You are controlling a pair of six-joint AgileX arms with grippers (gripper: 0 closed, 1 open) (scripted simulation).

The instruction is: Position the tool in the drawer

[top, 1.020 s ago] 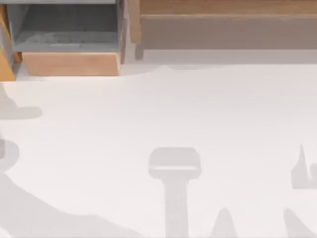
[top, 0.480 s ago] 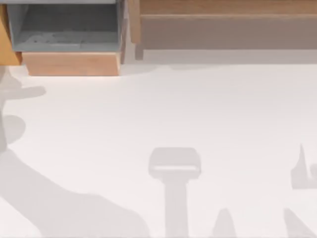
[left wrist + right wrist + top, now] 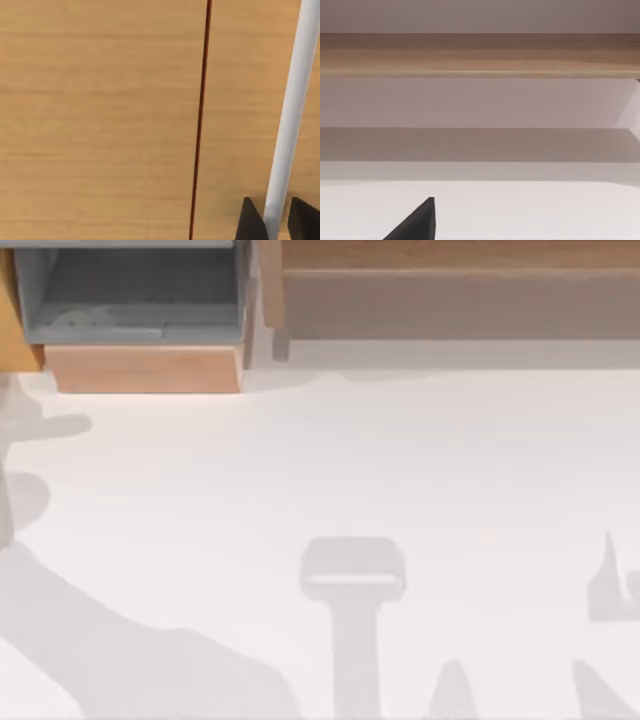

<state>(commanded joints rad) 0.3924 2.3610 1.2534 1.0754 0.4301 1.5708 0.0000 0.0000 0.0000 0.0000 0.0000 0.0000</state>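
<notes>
The drawer [image 3: 145,368] stands open at the table's far left, its light-tan front panel facing me and its grey floor in shadow. The tool is out of view. In the left wrist view my left gripper [image 3: 276,220] is shut on a thin white bar [image 3: 295,100] that runs across a tan wooden panel [image 3: 100,120] close to the camera. Part of my right gripper [image 3: 420,222] shows over the white table, facing the wide brown unit [image 3: 480,55].
The wide brown wooden unit [image 3: 450,290] lines the far edge to the right of the drawer. A tan wooden piece [image 3: 18,320] sits at the left edge beside the drawer. Arm shadows lie on the white table [image 3: 400,460].
A second ago the left arm's shadow and the tan piece at the left edge shifted. Over the last half second nothing has visibly moved. The drawer front has stayed put.
</notes>
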